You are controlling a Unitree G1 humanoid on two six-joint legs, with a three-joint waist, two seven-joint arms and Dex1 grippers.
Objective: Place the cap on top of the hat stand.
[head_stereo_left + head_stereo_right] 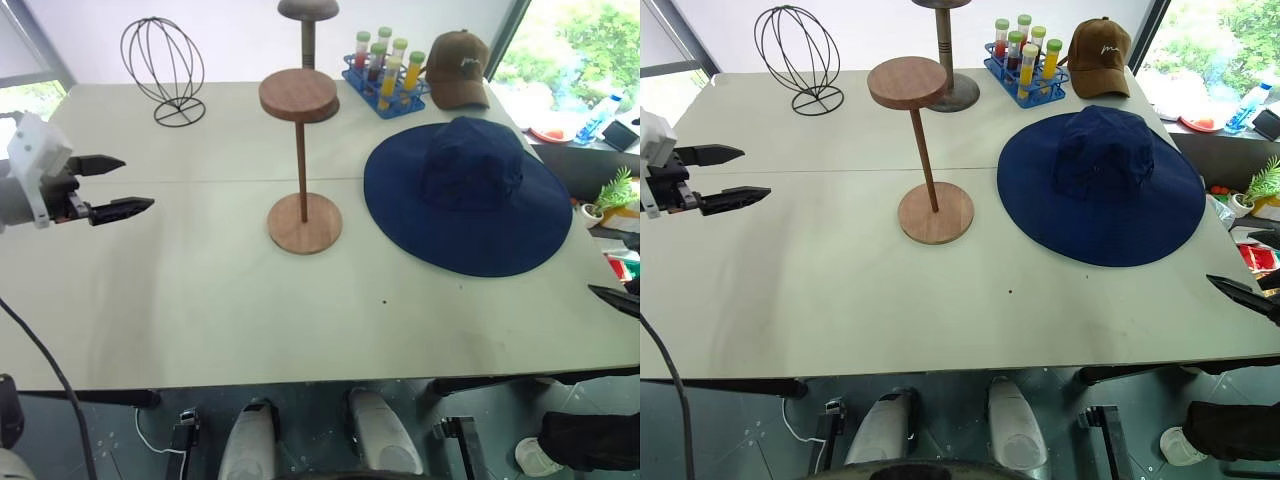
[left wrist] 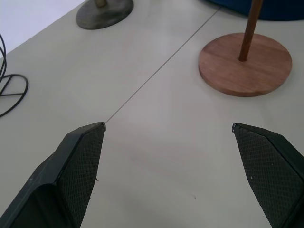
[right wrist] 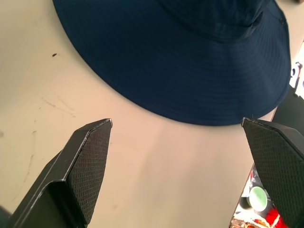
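The cap (image 1: 465, 195), a wide-brimmed navy sun hat, lies flat on the right side of the table. The wooden hat stand (image 1: 300, 96) rises upright at the table's middle, left of the cap, its round disc top bare and its base (image 2: 244, 64) on the tabletop. My left gripper (image 1: 135, 183) hovers open over the table's left side, pointing toward the stand, with nothing between its fingers. My right gripper (image 3: 177, 121) is open and empty above the table's right front edge, just short of the cap's brim (image 3: 180, 95).
At the back stand a black wire globe stand (image 1: 163, 70), a grey mushroom-topped stand (image 1: 952, 88), a blue rack of test tubes (image 1: 385, 75) and a brown baseball cap (image 1: 458, 68). Off the table's right edge (image 1: 560, 250) sit a potted plant (image 1: 612, 195) and clutter.
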